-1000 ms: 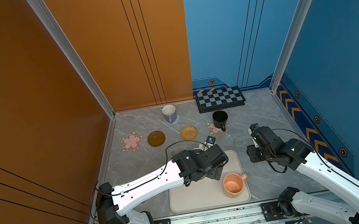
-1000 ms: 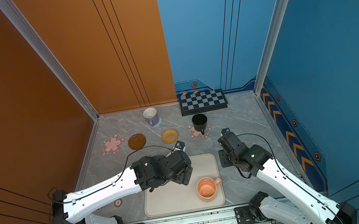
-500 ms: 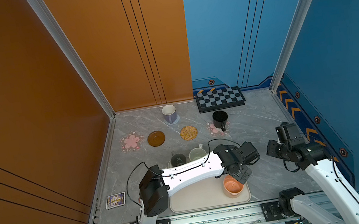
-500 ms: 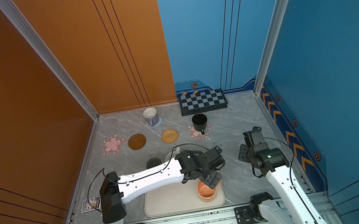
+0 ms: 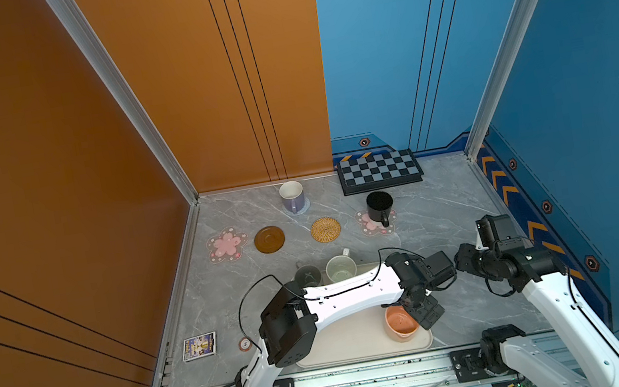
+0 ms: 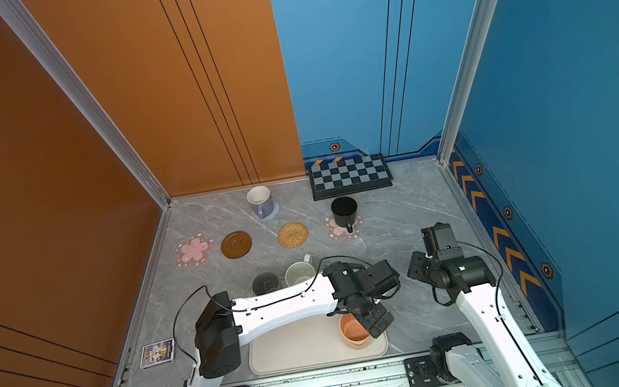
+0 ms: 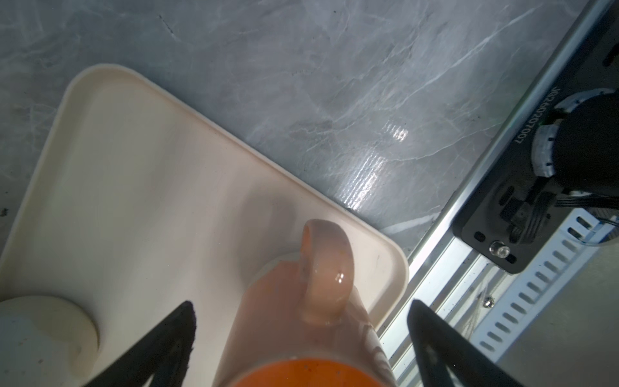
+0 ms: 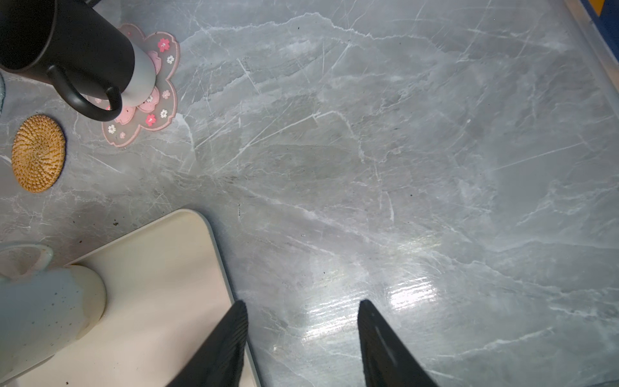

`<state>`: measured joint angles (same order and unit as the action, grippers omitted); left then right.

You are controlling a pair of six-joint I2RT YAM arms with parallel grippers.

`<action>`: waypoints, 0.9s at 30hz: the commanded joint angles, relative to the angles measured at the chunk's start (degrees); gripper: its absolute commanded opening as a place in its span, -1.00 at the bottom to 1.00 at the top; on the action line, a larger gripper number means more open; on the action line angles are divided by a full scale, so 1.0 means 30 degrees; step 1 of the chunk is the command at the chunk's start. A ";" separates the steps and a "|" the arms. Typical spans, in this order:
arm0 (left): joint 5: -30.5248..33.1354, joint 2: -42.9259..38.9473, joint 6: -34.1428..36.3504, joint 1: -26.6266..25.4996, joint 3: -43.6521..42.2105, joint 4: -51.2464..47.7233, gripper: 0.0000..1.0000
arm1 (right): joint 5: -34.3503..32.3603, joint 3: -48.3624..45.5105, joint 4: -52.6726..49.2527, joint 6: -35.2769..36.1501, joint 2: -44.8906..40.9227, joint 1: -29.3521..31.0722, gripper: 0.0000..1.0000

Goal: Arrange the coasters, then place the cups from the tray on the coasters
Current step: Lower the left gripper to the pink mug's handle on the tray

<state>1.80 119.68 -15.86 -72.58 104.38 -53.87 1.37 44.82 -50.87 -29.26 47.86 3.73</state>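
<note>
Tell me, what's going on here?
This robot is unloading mugs from a tray. The left gripper, open, straddles the peach-orange mug on the tray without gripping it. The right gripper hovers open over bare table. The lavender mug and black mug stand on coasters; the grey mug and speckled white mug sit on the tray. The pink flower coaster, brown coaster and rattan coaster are free.

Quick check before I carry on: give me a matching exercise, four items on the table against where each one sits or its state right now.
Things:
1. lavender mug
2. black mug
3. peach mug
4. rattan coaster

Places or states:
A. on the tray
B. no cup on it
C. on the grey-blue coaster
D. on a pink-flower coaster

Pairs: 1-C, 2-D, 3-A, 4-B
</note>
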 commanded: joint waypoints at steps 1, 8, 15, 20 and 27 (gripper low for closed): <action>0.0037 0.0719 -0.0328 0.0355 0.0689 -0.0648 0.98 | 0.0314 -0.0200 0.0512 -0.0385 -0.0008 -0.0100 0.10; 0.1611 0.1315 -0.3106 0.1681 0.1400 -0.1260 0.95 | 0.0299 -0.0409 0.0791 -0.0415 0.0167 -0.0100 0.11; 0.1948 -0.0136 -0.4839 0.2742 -0.0969 -0.1296 0.92 | 0.0884 -0.0394 0.1494 -0.0509 0.0991 0.0014 0.09; 0.2304 -0.1205 -0.5800 0.2837 -0.2691 -0.1293 0.90 | 0.1039 -0.0407 0.2089 -0.0864 0.1443 0.0450 0.08; 0.2647 -0.2699 -0.6906 0.2894 -0.4164 -0.1310 0.91 | 0.0637 -0.0276 0.2621 -0.1101 0.2100 0.1535 0.07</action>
<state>8.12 114.30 -34.59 -63.75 93.49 -54.48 3.73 44.16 -44.36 -31.53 53.41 7.25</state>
